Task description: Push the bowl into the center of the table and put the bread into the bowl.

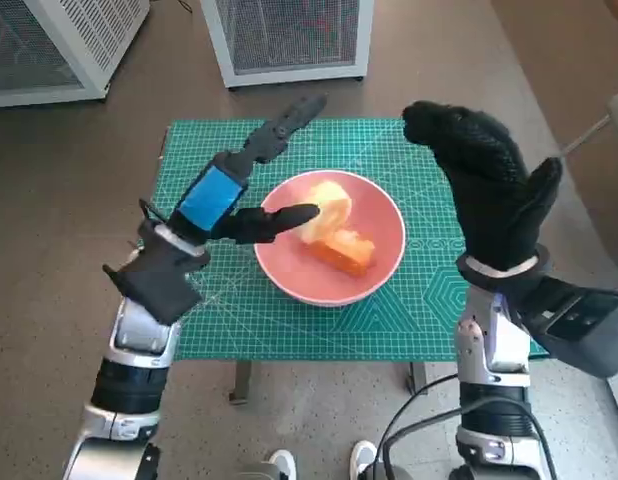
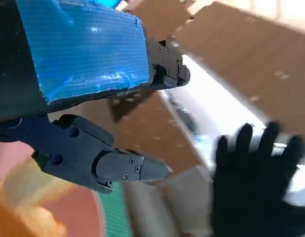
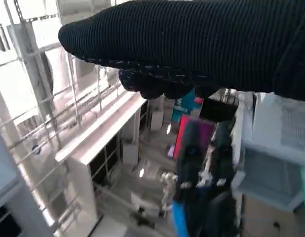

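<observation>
Both hands hover empty — blue-taped left hand (image 1: 224, 195) spread, gloved right hand (image 1: 489, 185) seemingly spread too — since orange-yellow bread (image 1: 334, 235) already sits in the pink bowl (image 1: 389, 250), mid-table (image 1: 289, 335).

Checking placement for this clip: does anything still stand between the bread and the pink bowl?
No. The orange-crusted bread already lies inside the round pink bowl; nothing visible separates them. The left robot hand, holding nothing, reaches over the bowl's rim.

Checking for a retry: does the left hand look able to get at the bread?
Probably yes: the left hand is empty beside the bowl, fingers over its rim, and the bread lies uncovered.
</observation>
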`<action>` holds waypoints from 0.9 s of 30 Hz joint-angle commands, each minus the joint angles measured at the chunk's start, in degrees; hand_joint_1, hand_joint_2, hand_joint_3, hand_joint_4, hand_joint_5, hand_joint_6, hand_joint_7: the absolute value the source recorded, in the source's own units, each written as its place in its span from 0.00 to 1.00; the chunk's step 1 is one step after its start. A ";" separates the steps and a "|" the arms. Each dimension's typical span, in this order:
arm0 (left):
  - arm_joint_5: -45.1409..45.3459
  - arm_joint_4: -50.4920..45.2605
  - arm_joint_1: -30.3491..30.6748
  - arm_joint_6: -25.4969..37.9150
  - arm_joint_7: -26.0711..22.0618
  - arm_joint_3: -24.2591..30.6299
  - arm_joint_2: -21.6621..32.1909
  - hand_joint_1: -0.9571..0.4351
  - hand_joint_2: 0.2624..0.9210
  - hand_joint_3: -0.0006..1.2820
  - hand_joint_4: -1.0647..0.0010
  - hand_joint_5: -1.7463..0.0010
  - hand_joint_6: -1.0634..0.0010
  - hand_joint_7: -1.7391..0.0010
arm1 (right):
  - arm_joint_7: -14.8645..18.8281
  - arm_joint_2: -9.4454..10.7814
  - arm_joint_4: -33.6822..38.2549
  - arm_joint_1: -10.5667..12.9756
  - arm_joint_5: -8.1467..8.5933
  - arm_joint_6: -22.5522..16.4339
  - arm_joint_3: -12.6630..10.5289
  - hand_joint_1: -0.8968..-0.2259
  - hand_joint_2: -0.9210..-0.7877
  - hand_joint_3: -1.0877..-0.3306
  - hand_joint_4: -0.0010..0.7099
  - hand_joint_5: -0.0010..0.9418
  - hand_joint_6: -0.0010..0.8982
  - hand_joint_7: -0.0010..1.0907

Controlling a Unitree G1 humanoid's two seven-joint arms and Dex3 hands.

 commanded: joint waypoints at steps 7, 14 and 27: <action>3.38 5.88 -2.37 1.33 -0.06 -0.67 1.10 0.22 1.00 0.34 0.90 1.00 0.79 0.95 | -0.36 -0.42 -0.19 0.03 -0.21 -0.11 0.19 0.57 0.00 0.81 0.45 0.02 0.11 0.53; 5.46 6.85 -3.05 1.88 -0.14 -1.13 1.64 0.20 1.00 0.28 0.97 1.00 0.84 0.96 | 0.09 -0.67 -0.34 0.14 0.30 0.29 0.30 0.57 0.00 0.81 0.45 0.01 0.11 0.53; -1.98 2.84 -1.47 0.17 -0.37 2.00 -1.92 0.18 1.00 0.30 0.99 1.00 0.85 0.96 | -0.36 -1.17 -1.14 0.39 -0.26 0.22 0.26 0.56 0.00 0.81 0.44 0.01 0.10 0.51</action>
